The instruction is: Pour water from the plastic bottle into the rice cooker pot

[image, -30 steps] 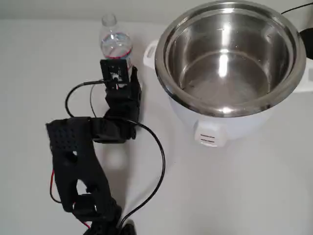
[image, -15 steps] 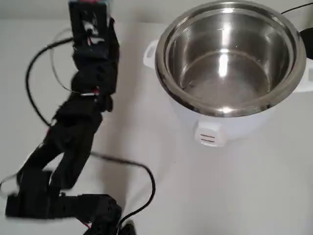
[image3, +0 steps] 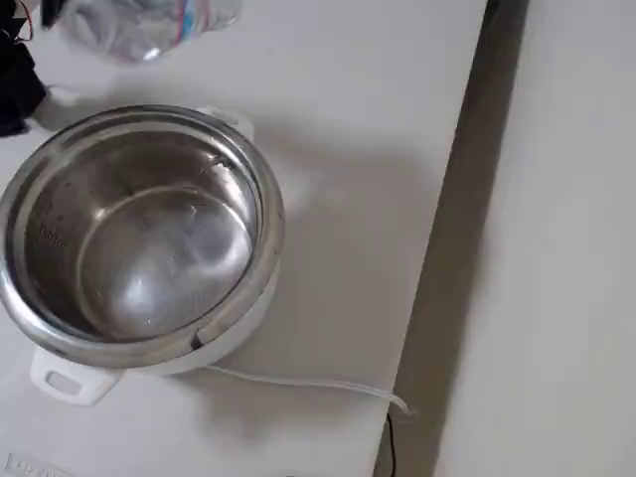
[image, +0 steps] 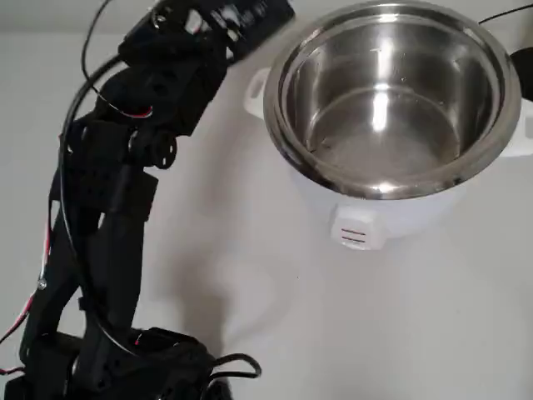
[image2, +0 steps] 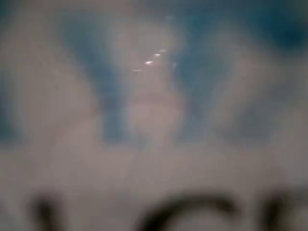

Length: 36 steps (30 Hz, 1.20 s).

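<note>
The plastic bottle (image3: 139, 25) hangs tilted in the air just beyond the pot's far rim in the fixed view, clear with a red and blue stripe. Its label (image2: 154, 96) is a blue and white blur pressed close in the wrist view. My gripper (image: 212, 29) is raised at the top left of the overhead view, beside the cooker's left handle. Its fingers are hidden under the wrist and camera board, and the lifted bottle shows they are shut on it. The rice cooker pot (image: 387, 92) is a shiny steel bowl in a white body (image: 366, 204), and I cannot tell if it holds water.
The cooker's side handle (image: 254, 87) sticks out toward my arm, and its front switch (image: 352, 236) faces the table's near side. A white cable (image3: 298, 383) trails from the cooker to the table edge (image3: 447, 229). Loose black wires hang along my arm (image: 100, 250).
My arm rose from the table and swung right toward the cooker. The bottle that stood at the back of the table has left it and is up by the pot's rim.
</note>
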Each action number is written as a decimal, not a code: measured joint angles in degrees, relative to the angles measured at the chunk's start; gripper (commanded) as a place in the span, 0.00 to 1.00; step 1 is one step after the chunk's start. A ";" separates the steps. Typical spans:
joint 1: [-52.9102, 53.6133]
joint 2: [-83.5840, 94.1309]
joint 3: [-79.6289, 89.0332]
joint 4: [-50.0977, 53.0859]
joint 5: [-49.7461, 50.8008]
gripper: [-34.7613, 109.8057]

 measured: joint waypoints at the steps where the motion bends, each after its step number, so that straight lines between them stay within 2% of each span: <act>1: -0.35 -0.18 -1.76 2.29 2.81 0.29; 9: 0.09 -14.15 -27.60 18.98 24.43 0.29; 15: 2.29 -23.55 -43.51 24.87 33.05 0.29; 36: 8.26 -25.84 -47.11 27.33 51.33 0.29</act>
